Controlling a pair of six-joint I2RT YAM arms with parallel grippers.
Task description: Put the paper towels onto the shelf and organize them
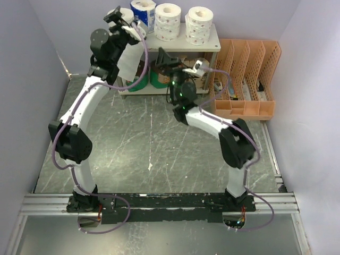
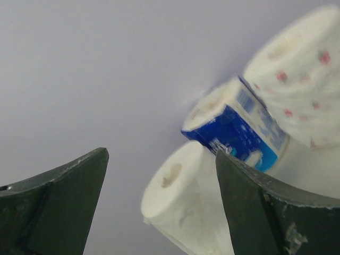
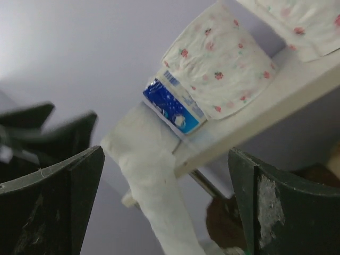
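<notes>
Top external view: the shelf (image 1: 212,43) stands at the far edge of the tabletop (image 1: 149,138), about midway along it. The orange file organizer (image 1: 247,79) is just beside it, toward the far right corner. On the upper board, running from the far left corner's side, stand a plain white roll (image 1: 126,13), a blue-white wrapped roll (image 1: 143,13), a patterned roll (image 1: 168,21) and a second patterned roll (image 1: 200,24). A loose sheet (image 1: 127,61) hangs from the plain white roll down past the shelf's left end. Green-wrapped rolls (image 1: 158,79) sit on the lower board, partly hidden by my right arm. My left gripper (image 1: 123,20) is up at the plain white roll. My right gripper (image 1: 196,67) is in front of the lower tier's right half.

Left wrist view: my left gripper (image 2: 162,153) has its jaws spread wide and grasps nothing. The plain white roll (image 2: 180,202) lies just beyond them, close to one finger, which overlaps it. I cannot tell whether they touch. The blue-white wrapped roll (image 2: 234,127) and the patterned roll (image 2: 303,79) stand behind it.

Right wrist view: my right gripper (image 3: 166,154) is also spread wide and empty, looking up at the shelf (image 3: 255,111) from below. The patterned roll (image 3: 223,64) and the blue-white wrapped roll (image 3: 172,109) sit on the board's edge above. The loose sheet (image 3: 154,186) hangs between my jaws' line of sight and the wall. My left gripper (image 3: 42,127) shows as a blur beside it.
</notes>
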